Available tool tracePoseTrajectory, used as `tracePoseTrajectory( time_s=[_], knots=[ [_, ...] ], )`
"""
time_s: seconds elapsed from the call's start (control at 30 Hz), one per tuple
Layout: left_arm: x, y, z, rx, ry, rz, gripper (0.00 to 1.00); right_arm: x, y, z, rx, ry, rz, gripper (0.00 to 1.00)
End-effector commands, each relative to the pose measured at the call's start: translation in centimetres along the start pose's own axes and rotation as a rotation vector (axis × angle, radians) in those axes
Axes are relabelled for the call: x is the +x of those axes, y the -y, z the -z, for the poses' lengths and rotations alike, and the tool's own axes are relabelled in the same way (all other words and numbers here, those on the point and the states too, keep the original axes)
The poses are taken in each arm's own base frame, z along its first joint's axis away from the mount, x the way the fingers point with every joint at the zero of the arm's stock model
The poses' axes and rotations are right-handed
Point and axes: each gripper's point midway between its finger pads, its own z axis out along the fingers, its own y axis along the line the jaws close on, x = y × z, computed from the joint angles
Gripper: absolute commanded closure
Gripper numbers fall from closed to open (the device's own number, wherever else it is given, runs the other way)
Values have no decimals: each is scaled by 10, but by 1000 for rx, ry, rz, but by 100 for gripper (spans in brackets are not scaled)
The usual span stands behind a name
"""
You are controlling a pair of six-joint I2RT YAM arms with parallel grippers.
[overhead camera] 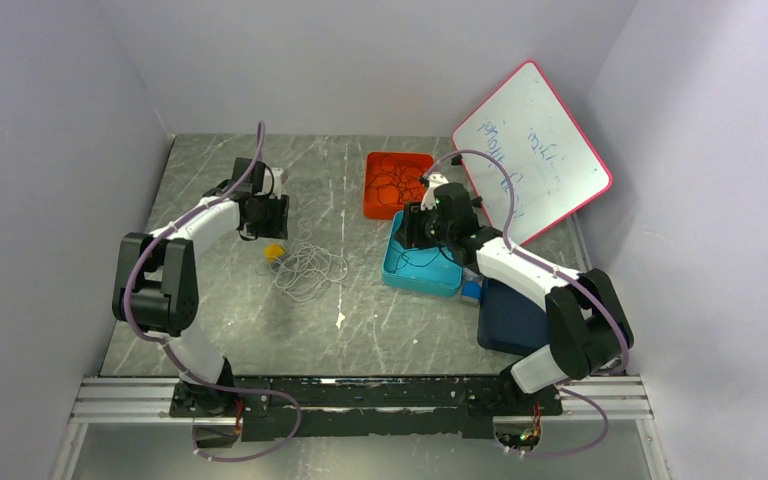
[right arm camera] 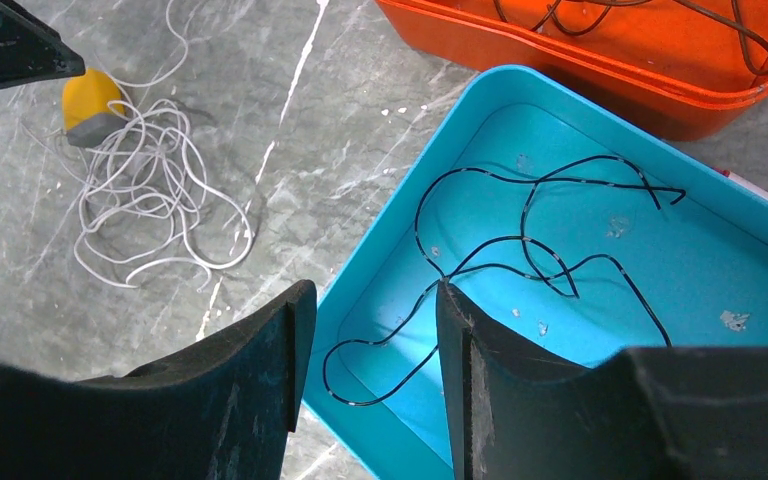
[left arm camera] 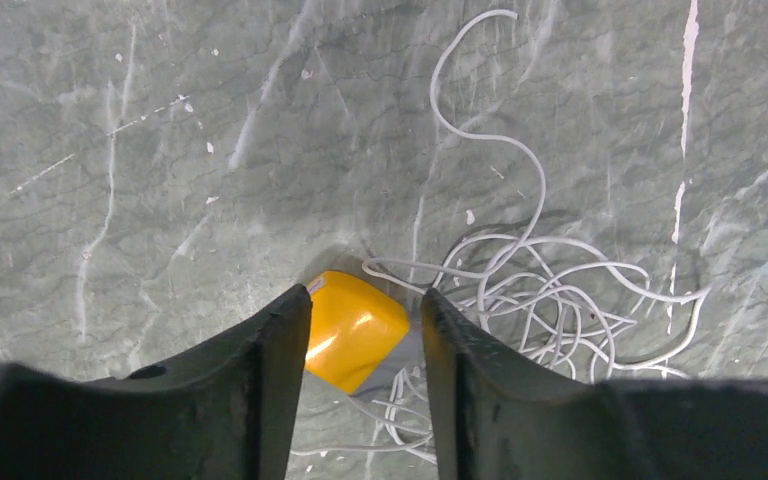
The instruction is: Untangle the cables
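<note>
A tangle of thin white cables (overhead camera: 308,268) (left arm camera: 550,290) (right arm camera: 145,190) lies on the grey table, and a yellow and grey plug (overhead camera: 274,251) (left arm camera: 355,330) (right arm camera: 90,95) sits at its left edge. My left gripper (overhead camera: 263,232) (left arm camera: 365,292) hovers open right over the plug. The plug shows against the left finger, with a gap to the right one. A thin black cable (right arm camera: 530,260) (overhead camera: 425,262) lies loose in the blue tray (overhead camera: 398,278) (right arm camera: 390,200). My right gripper (overhead camera: 418,228) (right arm camera: 375,288) stands open above that tray's back-left corner with nothing between its fingers.
An orange tray (overhead camera: 375,205) (right arm camera: 600,85) with dark cable loops sits behind the blue one. A pink-rimmed whiteboard (overhead camera: 535,150) leans at the back right. A dark blue box (overhead camera: 510,315) lies under the right arm. Walls close in on three sides.
</note>
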Motion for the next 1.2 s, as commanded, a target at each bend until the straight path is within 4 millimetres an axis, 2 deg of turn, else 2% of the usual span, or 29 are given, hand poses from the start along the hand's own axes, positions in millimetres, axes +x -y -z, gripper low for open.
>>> tracePoseTrajectory(
  time_s=[0.0,0.3,0.47,0.57,0.67,0.83,0.97,1.17],
  knots=[
    [-8,-3,-4,-3,13,-17,48,2,1,-2,-3,7,6,49],
    [-11,2,-15,33,-7,-27,46,4,3,-1,2,9,4,49],
    [-9,1,-16,34,-13,-31,49,6,3,-1,2,7,3,49],
    [-12,2,-10,30,6,-30,52,4,3,-1,1,9,7,49],
    [-23,5,6,34,72,-36,50,4,3,-1,4,8,11,49],
    [-34,25,32,110,166,-77,46,5,4,-2,3,6,10,48],
    [-27,30,32,124,146,-103,47,5,2,-3,-8,6,2,49],
    [-17,51,24,180,113,-173,48,6,1,-5,-15,2,-3,49]
  ],
)
